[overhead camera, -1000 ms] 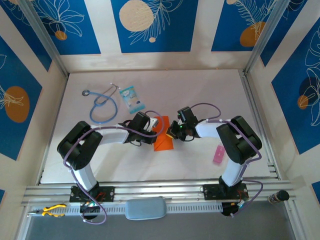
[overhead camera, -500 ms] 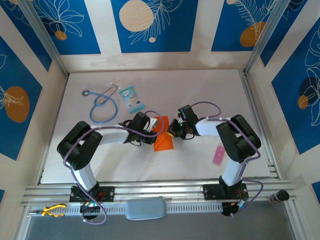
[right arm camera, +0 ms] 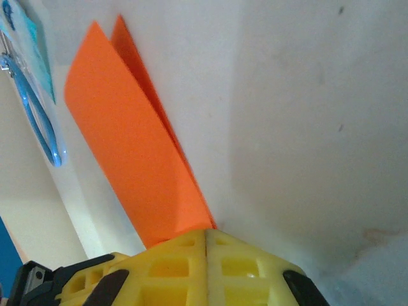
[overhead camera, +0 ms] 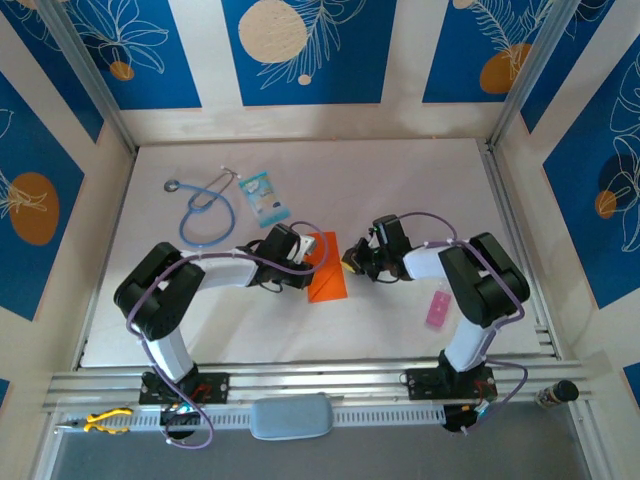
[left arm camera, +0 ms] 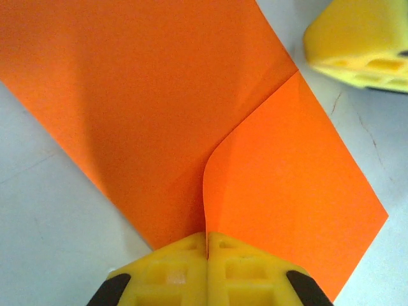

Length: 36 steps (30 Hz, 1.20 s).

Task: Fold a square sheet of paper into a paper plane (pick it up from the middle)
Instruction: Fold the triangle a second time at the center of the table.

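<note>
The square sheet of paper (overhead camera: pixel 328 281) lies partly folded at mid-table, bright orange, with one flap (left arm camera: pixel 287 172) raised over the lower layer (left arm camera: pixel 127 95). My left gripper (overhead camera: pixel 312 258) is at its left side. In the left wrist view its jaws (left arm camera: pixel 207 239) are shut, and the flap's curled edge runs into the seam between them. My right gripper (overhead camera: pixel 351 262) is shut just right of the sheet, and its fingers (left arm camera: pixel 357 38) rest on the table a little off the paper's edge. In the right wrist view the sheet (right arm camera: pixel 134 146) stretches away from the shut jaws (right arm camera: pixel 207 234). The paper plane is not finished yet.
A blue stethoscope (overhead camera: pixel 205 212) and a light-blue packet (overhead camera: pixel 263 197) lie at the back left. A small pink strip (overhead camera: pixel 437 310) lies by the right arm. Yellow-handled pliers (overhead camera: pixel 105 420) sit below the table's front rail. Patterned walls close in the table (overhead camera: pixel 300 160).
My right arm has drawn back to the right, so its shut gripper sits off the sheet's right edge. The left gripper and the sheet have stayed where they were.
</note>
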Tool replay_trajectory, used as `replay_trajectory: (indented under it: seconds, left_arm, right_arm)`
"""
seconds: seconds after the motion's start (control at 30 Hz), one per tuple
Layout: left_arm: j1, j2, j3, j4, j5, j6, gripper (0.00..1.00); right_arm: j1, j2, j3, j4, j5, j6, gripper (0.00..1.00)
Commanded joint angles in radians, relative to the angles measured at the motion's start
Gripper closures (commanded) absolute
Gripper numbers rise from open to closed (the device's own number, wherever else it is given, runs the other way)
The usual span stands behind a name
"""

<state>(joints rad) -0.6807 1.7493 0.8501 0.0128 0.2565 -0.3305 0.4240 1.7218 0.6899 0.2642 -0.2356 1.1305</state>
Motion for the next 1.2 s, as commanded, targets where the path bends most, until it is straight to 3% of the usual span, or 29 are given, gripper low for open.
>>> replay_trajectory:
  seconds: [0.0, 0.17, 0.3, 0.67, 1.0, 1.17]
  left_arm:
    - [0.007, -0.011, -0.005, -0.059, -0.019, 0.016, 1.0]
    - [0.007, -0.014, -0.009, -0.053, -0.019, 0.012, 1.0]
    - [0.007, -0.012, -0.01, -0.051, -0.016, 0.01, 1.0]
    - [0.007, -0.01, -0.002, -0.062, -0.017, 0.017, 1.0]
    - [0.007, -0.014, 0.012, -0.072, -0.017, 0.015, 1.0]
    - [0.009, -0.044, 0.05, -0.118, -0.01, 0.007, 0.9]
  right_arm:
    - [0.03, -0.074, 0.048, -0.143, 0.051, -0.069, 0.98]
    - [0.097, -0.059, 0.109, -0.262, 0.069, -0.136, 0.98]
    - [0.129, -0.025, 0.122, -0.248, 0.062, -0.133, 0.99]
    - [0.145, 0.066, 0.137, -0.168, -0.016, -0.132, 0.99]
    - [0.144, 0.072, 0.094, -0.246, 0.059, -0.123, 1.0]
    - [0.143, 0.079, 0.083, -0.246, 0.061, -0.114, 1.0]
